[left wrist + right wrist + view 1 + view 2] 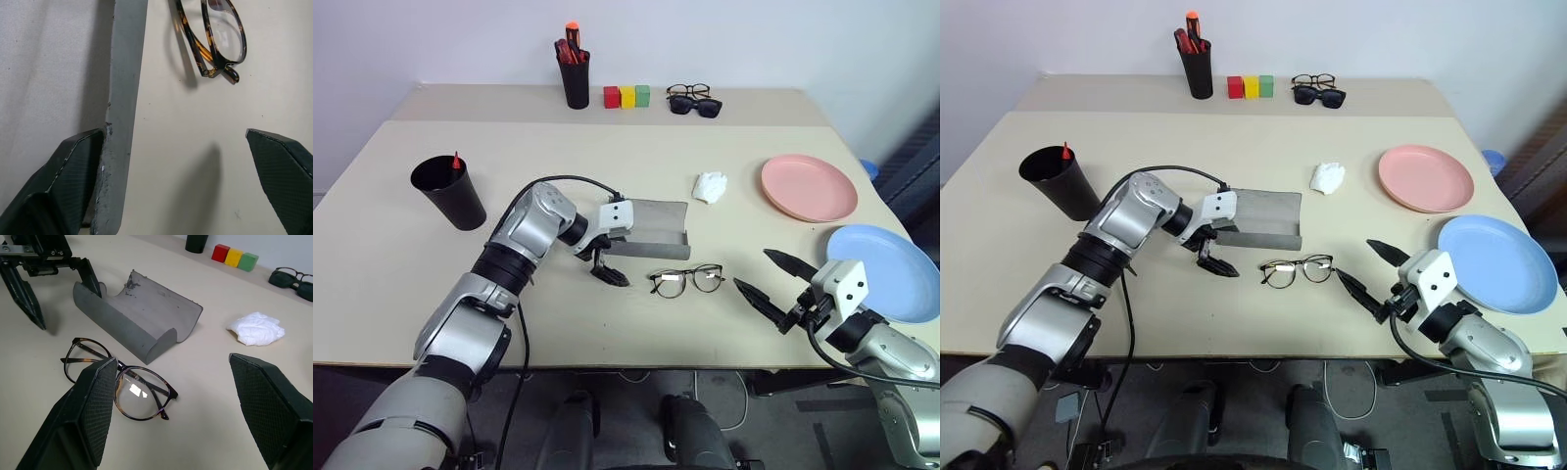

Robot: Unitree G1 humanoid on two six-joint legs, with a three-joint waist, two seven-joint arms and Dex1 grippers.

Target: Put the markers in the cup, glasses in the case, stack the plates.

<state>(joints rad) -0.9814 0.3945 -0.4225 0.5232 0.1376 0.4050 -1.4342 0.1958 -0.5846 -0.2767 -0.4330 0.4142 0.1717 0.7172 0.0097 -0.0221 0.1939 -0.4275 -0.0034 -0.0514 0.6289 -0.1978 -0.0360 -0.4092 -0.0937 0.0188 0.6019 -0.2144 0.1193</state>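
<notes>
The glasses [686, 280], light and fragile, are shown folded on the bench [607, 147] beside the open case [649, 228]; the bridge is best gripped. Both the left end effector [610, 268] and right end effector [768, 279] are spread, empty.

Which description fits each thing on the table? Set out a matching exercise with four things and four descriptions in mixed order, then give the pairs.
Things:
1. glasses
2. case
3. cup
4. blue plate

Descriptions:
A. lies open beside the left claw
B. holds one red-tipped marker
C. on the table's right edge, nearer the robot than the pink plate
D. folded on the table, in front of the case

Pairs: 1-D, 2-A, 3-B, 4-C
</notes>
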